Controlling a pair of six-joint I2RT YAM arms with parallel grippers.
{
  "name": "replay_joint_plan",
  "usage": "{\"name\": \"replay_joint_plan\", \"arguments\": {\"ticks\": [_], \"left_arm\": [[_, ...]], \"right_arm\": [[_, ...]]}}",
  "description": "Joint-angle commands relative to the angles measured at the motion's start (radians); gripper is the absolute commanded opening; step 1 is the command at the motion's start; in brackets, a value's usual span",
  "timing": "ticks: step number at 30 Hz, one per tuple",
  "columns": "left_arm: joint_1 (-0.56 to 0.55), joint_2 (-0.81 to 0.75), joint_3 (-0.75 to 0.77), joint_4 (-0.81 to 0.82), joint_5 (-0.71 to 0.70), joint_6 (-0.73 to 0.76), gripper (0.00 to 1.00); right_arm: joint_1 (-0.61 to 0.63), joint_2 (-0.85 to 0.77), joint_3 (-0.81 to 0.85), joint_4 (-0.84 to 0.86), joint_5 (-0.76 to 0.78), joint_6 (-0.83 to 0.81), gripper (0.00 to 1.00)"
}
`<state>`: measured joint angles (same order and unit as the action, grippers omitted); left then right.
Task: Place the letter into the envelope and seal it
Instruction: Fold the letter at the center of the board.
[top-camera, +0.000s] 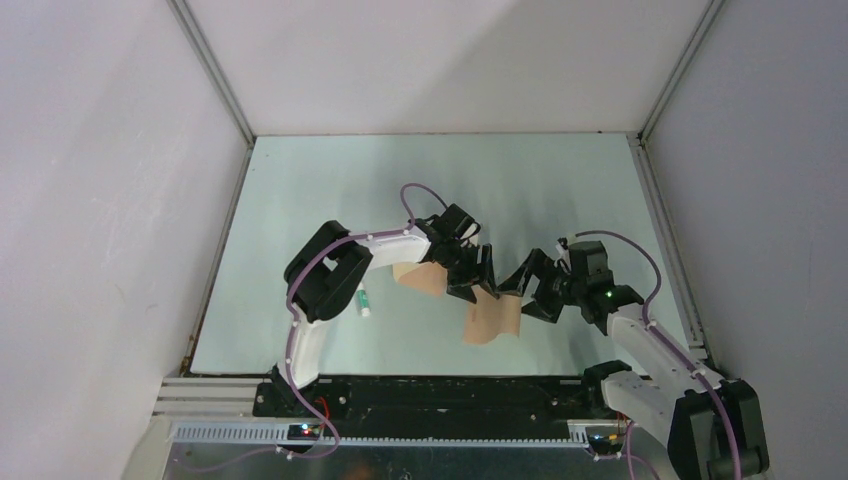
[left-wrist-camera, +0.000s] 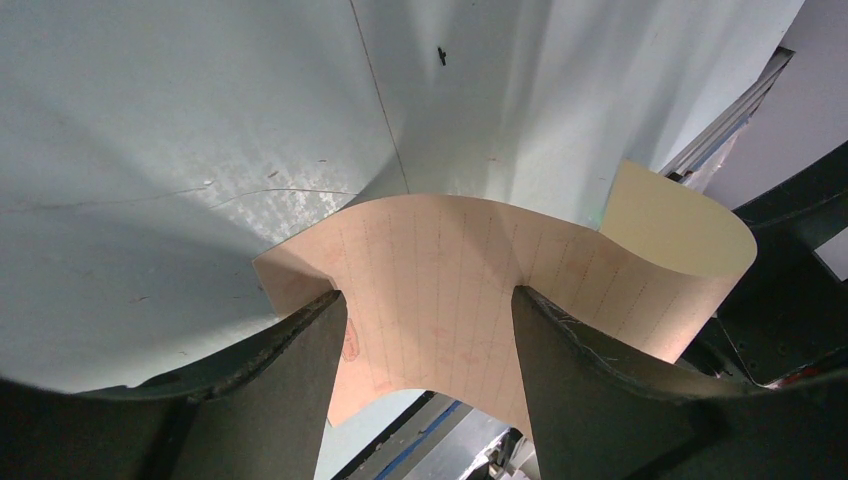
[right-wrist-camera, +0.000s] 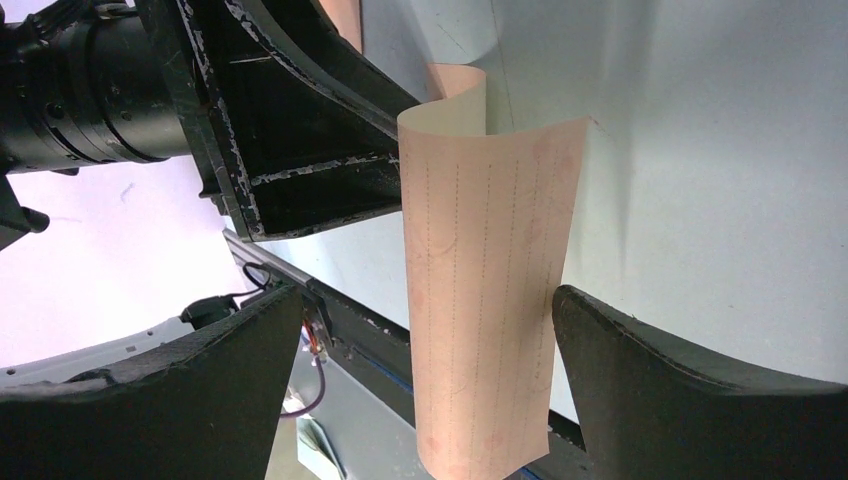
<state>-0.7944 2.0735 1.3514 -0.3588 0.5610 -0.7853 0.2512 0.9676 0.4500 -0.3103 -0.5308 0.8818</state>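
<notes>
Peach lined paper, the letter (right-wrist-camera: 485, 290), is up off the bench (top-camera: 330, 190) between your two arms. It is bowed into a wave, with its cream back curling over at one end. Your left pincer (left-wrist-camera: 428, 293) stands partly open with the sheet spanning both fingers. Nothing else carries the sheet, so I judge that pincer has it, though the contact itself is hidden. Held edge-up like this, it looks offered for a hand-over. Your right pincer (right-wrist-camera: 428, 292) is spread wide around the sheet, and neither finger touches it. Both arms reach inward with forearms low and wrists turned toward each other. Under the left arm lies a second tan piece, probably the envelope (top-camera: 418, 277); its open flap shows.
</notes>
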Motion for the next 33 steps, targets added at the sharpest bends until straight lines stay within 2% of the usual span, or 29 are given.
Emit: {"name": "replay_joint_plan", "arguments": {"ticks": [1, 11, 33], "left_arm": [[-0.003, 0.017, -0.04, -0.049, -0.097, 0.045, 0.71], [-0.002, 0.022, -0.036, -0.055, -0.098, 0.052, 0.71], [-0.002, 0.041, -0.013, -0.077, -0.097, 0.054, 0.71]], "right_arm": [[0.017, 0.005, 0.042, 0.047, 0.015, 0.025, 0.98], [0.018, -0.075, 0.071, -0.036, 0.128, 0.027, 0.97], [0.047, -0.109, 0.073, -0.002, 0.037, 0.068, 0.97]]}}
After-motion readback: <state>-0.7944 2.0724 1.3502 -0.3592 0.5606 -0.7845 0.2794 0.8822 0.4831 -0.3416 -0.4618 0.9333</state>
